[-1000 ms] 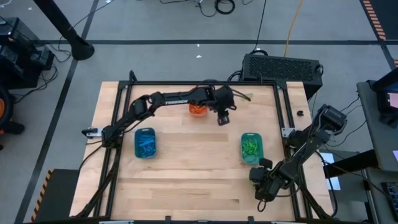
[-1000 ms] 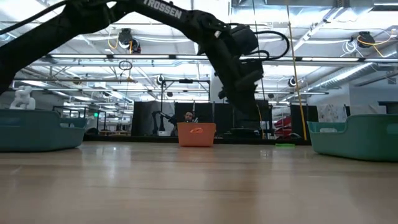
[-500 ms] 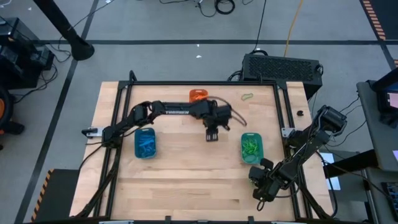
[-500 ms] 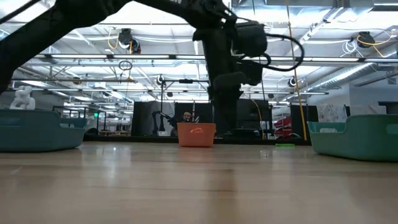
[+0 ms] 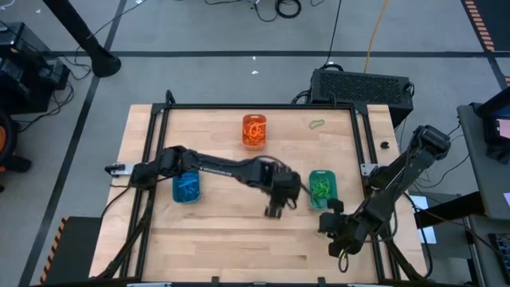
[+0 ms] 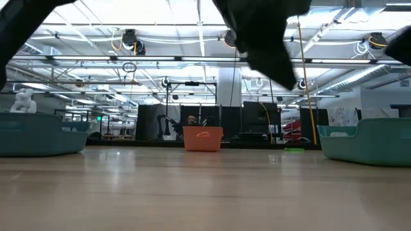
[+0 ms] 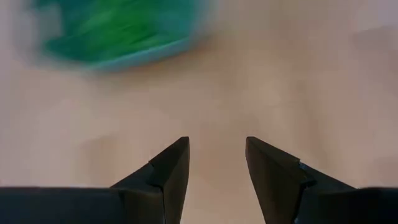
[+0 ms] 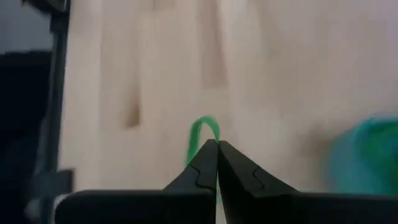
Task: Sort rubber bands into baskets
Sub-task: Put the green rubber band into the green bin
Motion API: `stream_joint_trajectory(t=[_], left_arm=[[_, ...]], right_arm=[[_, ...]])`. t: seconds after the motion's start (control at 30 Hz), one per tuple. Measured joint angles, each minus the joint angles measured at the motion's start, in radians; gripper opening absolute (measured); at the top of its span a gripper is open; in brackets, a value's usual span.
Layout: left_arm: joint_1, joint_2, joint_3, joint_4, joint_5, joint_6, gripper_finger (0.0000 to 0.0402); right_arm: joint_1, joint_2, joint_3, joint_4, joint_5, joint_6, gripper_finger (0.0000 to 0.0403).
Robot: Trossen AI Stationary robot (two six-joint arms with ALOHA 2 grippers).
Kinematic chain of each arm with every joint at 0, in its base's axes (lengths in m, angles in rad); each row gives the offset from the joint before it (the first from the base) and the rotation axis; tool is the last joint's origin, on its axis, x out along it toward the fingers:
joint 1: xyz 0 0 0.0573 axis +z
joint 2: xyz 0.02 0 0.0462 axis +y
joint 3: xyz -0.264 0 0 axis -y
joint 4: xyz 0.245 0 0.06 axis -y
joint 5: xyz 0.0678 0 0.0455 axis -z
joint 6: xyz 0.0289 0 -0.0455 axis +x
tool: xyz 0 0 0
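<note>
Three baskets stand on the wooden table: orange [image 5: 254, 130] at the far middle, blue [image 5: 186, 187] at the left, teal-green [image 5: 323, 188] at the right, each with rubber bands of its own colour inside. My left gripper [image 5: 273, 212] hangs open over bare wood just left of the teal-green basket [image 7: 118, 28], nothing between its fingers [image 7: 216, 142]. My right gripper [image 5: 331, 227] is at the near right corner, shut on a green rubber band [image 8: 204, 129]. Another green rubber band [image 5: 317, 123] lies flat on the table at the far right. My right gripper pinches the green rubber band between its two fingertips [image 8: 208, 152]. A small loop of the band [image 8: 203, 124] sticks out past the tips, and a strand runs back between the fingers. The fingers slant down toward the table from above.
A black frame [image 5: 360, 151] runs around the table's edges. A black box [image 5: 360, 86] sits beyond the far right corner. Bare wood lies between the baskets and along the near edge. The low view shows the orange basket [image 6: 203, 138] far off and the loose green band [image 6: 295, 149].
My left gripper has swept from the orange basket at the far edge toward the near edge, ending beside the teal-green basket; it has stayed open. My right arm has risen a little at the near right corner.
</note>
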State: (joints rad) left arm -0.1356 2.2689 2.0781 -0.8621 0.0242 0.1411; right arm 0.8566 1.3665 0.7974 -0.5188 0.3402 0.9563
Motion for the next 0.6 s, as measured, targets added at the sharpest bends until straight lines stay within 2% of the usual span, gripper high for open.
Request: stream_joint_trajectory(t=[0.1, 0.27, 0.33, 0.4, 0.47, 0.6], left_arm=[[-0.031, -0.020, -0.115, 0.231, 0.162, -0.017, 0.0164], [-0.023, -0.024, -0.316, 0.748, 0.357, -0.246, 0.0164], [-0.025, -0.026, -0.384, 0.954, 0.368, -0.322, 0.0164], [-0.030, -0.028, -0.442, 1.072, 0.307, -0.385, 0.0164], [-0.028, -0.026, -0.481, 1.131, 0.295, -0.416, 0.0164], [-0.024, -0.026, -0.501, 1.147, 0.283, -0.418, 0.0164]], right_arm=[[-0.007, -0.060, -0.001, -0.020, 0.103, -0.071, 0.0001], [-0.018, -0.124, -0.001, -0.030, 0.235, -0.192, 0.0000], [-0.034, -0.133, 0.000, -0.022, 0.237, -0.235, 0.0000], [-0.048, -0.133, 0.000, -0.028, 0.236, -0.256, 0.0000], [-0.063, -0.133, 0.000, -0.030, 0.235, -0.263, 0.0000], [-0.094, -0.133, 0.000, -0.044, 0.235, -0.263, 0.0000]])
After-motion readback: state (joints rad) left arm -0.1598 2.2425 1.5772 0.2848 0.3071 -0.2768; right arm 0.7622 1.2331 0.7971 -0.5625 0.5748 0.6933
